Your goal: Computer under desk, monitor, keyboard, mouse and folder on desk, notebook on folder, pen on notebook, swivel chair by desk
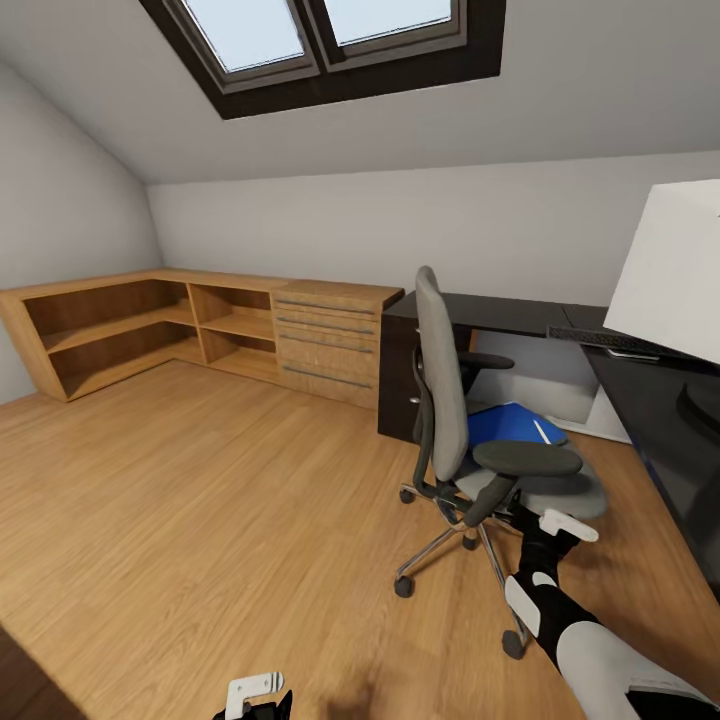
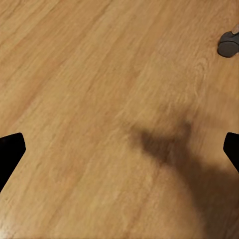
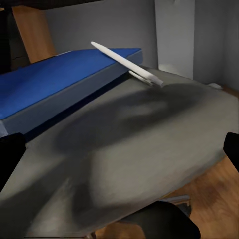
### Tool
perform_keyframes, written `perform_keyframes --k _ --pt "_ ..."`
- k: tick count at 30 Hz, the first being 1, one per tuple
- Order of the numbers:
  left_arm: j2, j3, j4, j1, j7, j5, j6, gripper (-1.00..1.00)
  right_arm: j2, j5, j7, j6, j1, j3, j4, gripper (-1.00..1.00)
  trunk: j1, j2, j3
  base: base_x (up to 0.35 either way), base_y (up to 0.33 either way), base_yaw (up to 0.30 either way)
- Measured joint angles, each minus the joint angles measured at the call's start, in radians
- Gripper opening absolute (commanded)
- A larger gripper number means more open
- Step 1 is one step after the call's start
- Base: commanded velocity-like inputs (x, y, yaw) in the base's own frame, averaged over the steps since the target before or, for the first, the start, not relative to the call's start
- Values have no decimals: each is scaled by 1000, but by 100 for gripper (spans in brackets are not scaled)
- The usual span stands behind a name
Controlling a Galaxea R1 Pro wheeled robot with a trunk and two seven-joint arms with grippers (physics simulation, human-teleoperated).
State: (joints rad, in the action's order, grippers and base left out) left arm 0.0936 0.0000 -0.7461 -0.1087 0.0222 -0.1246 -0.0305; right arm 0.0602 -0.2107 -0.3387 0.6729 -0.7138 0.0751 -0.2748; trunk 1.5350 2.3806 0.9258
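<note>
On the grey seat of the swivel chair lies the bright blue folder, flat and rectangular, with the slim pale pen resting slantwise on its near corner; the chair has a tall grey back, black padded armrests and a chrome star base on castors, and stands on the wood plank floor just beside the black L-shaped counter. Along that counter sits the dark keyboard, and the white back of the monitor rises at the right edge of the head view. A light wooden shelf unit with drawers runs along the far wall under the sloped ceiling and skylight. From the right wrist camera the folder shows its thick edge close up, and the pen overhangs it, its clip end above the seat cushion. The left wrist camera looks down on bare floor and one castor. Both sets of fingers are spread wide, only dark tips at the frame edges, holding nothing; the right gripper hovers near the seat, the left gripper above the floor
</note>
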Motion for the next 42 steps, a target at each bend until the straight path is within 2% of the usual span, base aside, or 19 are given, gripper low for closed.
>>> perform_keyframes --k 9,42 --pt "0 0 0 0 0 0 0 100 -18 -4 -2 1 0 2 -1 100 0 0 0 0 0 67" --pt "1 -1 1 0 0 0 0 100 -19 -3 0 1 0 1 0 100 0 0 0 0 0 188"
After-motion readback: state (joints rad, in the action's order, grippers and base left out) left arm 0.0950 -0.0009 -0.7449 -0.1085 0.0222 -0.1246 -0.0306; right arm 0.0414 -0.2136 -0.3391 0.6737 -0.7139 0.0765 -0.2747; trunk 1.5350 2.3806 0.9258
